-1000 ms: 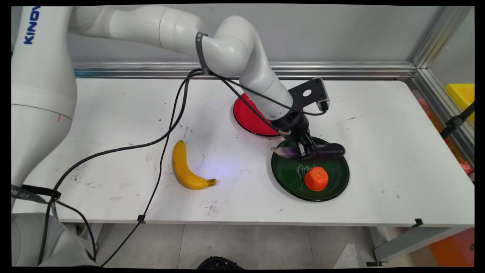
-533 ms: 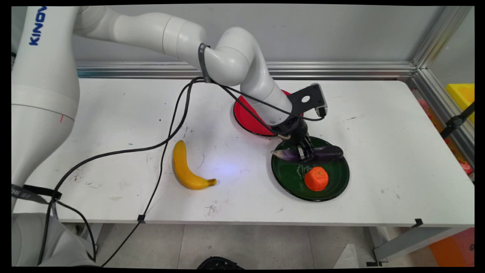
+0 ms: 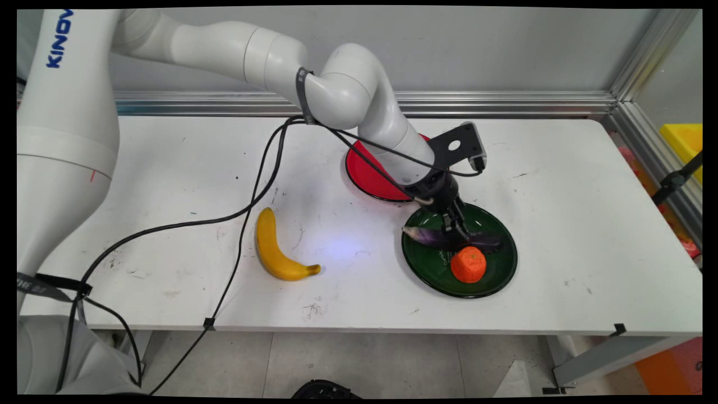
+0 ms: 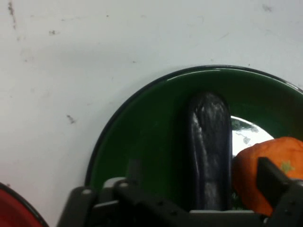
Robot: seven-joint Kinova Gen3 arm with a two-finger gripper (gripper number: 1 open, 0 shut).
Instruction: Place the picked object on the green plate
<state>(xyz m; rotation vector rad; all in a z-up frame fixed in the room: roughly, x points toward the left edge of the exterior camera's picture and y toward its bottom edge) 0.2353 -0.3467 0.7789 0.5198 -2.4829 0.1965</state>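
A dark purple eggplant [image 3: 429, 236] lies across the green plate [image 3: 501, 273], just behind an orange [image 3: 468, 264] that sits on the same plate. My gripper [image 3: 455, 229] reaches down over the eggplant's middle and stands open. In the hand view the eggplant [image 4: 208, 142] runs up between the two fingers, with green plate [image 4: 142, 132] showing between it and the left finger [image 4: 134, 170]. The right finger [image 4: 271, 179] stands in front of the orange [image 4: 251, 165].
A red plate [image 3: 364, 168] sits behind the green one, partly hidden by the arm, and shows at the hand view's corner [image 4: 12, 210]. A yellow banana [image 3: 272, 249] lies on the table to the left. Black cables [image 3: 247, 202] hang across the table's left half.
The gripper has come down with the eggplant, which went from hanging over the plate's far rim to lying lower on the plate against the orange. The fingers have parted.
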